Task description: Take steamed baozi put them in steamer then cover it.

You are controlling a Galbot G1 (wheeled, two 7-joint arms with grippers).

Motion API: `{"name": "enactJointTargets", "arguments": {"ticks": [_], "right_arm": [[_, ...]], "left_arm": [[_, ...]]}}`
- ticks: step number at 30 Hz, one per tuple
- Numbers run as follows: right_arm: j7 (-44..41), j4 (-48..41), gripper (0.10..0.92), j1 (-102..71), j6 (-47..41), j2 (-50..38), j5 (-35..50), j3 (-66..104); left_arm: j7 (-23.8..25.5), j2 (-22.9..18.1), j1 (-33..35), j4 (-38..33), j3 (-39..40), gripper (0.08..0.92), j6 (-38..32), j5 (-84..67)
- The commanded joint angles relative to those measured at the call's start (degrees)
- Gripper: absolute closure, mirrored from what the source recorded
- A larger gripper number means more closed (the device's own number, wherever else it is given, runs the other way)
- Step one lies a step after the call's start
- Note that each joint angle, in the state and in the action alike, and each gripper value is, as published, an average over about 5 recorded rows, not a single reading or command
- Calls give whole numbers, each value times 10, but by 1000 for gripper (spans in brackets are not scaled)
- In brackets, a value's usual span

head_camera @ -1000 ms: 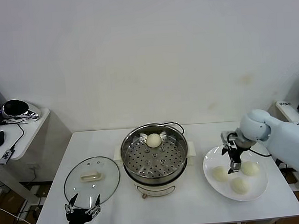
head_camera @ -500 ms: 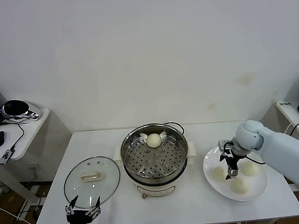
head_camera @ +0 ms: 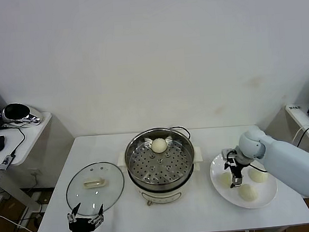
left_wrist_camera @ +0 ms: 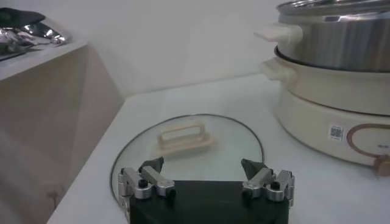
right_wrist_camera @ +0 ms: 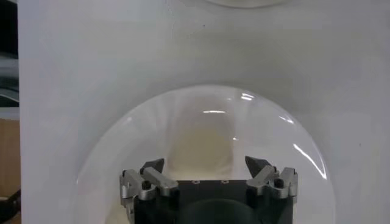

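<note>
The steel steamer (head_camera: 160, 163) stands mid-table with one steamed baozi (head_camera: 158, 145) on its perforated tray. Three more baozi lie on the white plate (head_camera: 269, 192) at the right: one nearest the steamer (head_camera: 224, 179), one far right (head_camera: 259, 175), one at the front (head_camera: 248, 193). My right gripper (head_camera: 234, 181) hangs open over the plate by the nearest bun; in the right wrist view a cream bun (right_wrist_camera: 204, 143) lies between the spread jaws of that gripper (right_wrist_camera: 204, 165), untouched. The glass cover (head_camera: 95, 187) lies flat to the steamer's left. My left gripper (head_camera: 85, 211) waits open at the table's front edge.
In the left wrist view the cover (left_wrist_camera: 183, 158) with its cream handle (left_wrist_camera: 183, 137) lies just ahead of the left gripper (left_wrist_camera: 203, 165), the steamer (left_wrist_camera: 335, 42) beyond. A side table (head_camera: 17, 131) with a dark device stands off to the left.
My right gripper has lowered over the plate toward the bun nearest the steamer. It stays open. The left arm has not moved.
</note>
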Motion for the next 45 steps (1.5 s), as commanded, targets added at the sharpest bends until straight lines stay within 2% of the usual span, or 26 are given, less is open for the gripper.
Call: {"name": "enactJointTargets", "arguments": {"ticks": [1, 6, 11, 20, 32, 38, 45], "right_arm": [[2, -8, 203, -5, 6, 8, -8, 2], [1, -9, 213, -9, 6, 8, -8, 4], [3, -8, 296, -14, 5, 5, -8, 9], [-3, 6, 371, 9, 3, -18, 11, 9], [-56, 73, 389, 262, -32, -66, 131, -137], [-80, 64, 388, 445, -53, 4, 215, -264], [-88, -15, 384, 509, -82, 149, 279, -281]], "left_arm": [[0, 0, 1, 1, 0, 177, 0, 0], [0, 0, 1, 1, -1, 177, 0, 0], [0, -1, 1, 1, 0, 177, 0, 1], [-1, -1, 0, 1, 0, 177, -1, 2], [1, 0, -19, 6, 8, 177, -2, 11], [0, 4, -25, -1, 4, 177, -2, 6], [-1, 7, -28, -4, 1, 177, -2, 7]]}}
